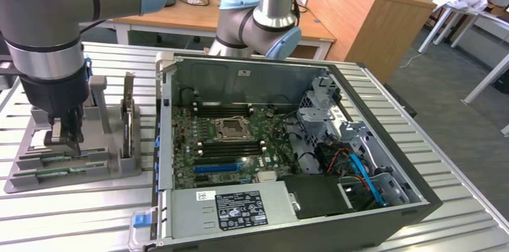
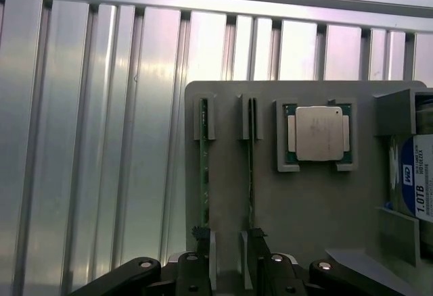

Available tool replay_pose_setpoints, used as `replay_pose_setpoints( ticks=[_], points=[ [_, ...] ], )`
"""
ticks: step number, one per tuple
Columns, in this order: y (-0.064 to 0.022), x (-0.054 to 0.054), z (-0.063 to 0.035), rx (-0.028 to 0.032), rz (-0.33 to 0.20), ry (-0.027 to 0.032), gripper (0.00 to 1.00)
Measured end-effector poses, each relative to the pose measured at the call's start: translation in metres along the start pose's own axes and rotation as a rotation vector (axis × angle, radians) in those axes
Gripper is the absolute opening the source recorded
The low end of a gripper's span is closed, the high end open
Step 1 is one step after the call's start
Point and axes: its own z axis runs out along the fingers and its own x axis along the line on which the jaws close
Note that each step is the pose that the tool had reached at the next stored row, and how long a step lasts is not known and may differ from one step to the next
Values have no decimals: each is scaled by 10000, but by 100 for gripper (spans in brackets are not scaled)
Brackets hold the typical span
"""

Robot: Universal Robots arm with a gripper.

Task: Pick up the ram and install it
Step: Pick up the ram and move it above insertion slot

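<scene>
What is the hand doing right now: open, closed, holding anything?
Hand: open, fingers apart, holding nothing; it is low over the grey tray, where the ram sticks stand in their slots.

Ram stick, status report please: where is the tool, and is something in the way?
Tool open, low over grey plastic tray. Two thin green ram sticks on edge in tray slots, not gripped. No obstacle seen.

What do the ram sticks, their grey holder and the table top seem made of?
Ram sticks: green circuit board, seen edge-on, matte. Holder: likely matte grey plastic, perhaps printed; even, dull surface. Table top: bare metal, probably aluminium; ribbed slats with bright, brushed reflections.
</scene>
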Motion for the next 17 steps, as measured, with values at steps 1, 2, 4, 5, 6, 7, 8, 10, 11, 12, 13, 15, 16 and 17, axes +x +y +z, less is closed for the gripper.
replay_pose_setpoints(
  ticks=[1,2,4,5,6,7,8,10,11,12,13,15,16,17],
  points=[
    [-1,0,7,0,-6,0,36],
    [-1,1,14,0,-12,0,36],
    [-3,1,31,0,-24,1,36],
    [-3,2,39,0,-30,1,36],
    [-4,2,47,0,-36,1,36],
    [-4,3,54,0,-42,1,36],
    [-5,3,61,0,-48,2,36],
    [-6,4,76,-1,-58,3,36],
    [-6,5,83,-1,-63,3,36],
    [-7,5,91,-1,-69,3,36],
    [-7,5,98,-1,-74,3,36],
    [-8,6,113,-1,-85,3,36],
    [-8,7,120,-1,-90,4,36],
    [-9,8,127,-2,-96,4,36]
  ],
)
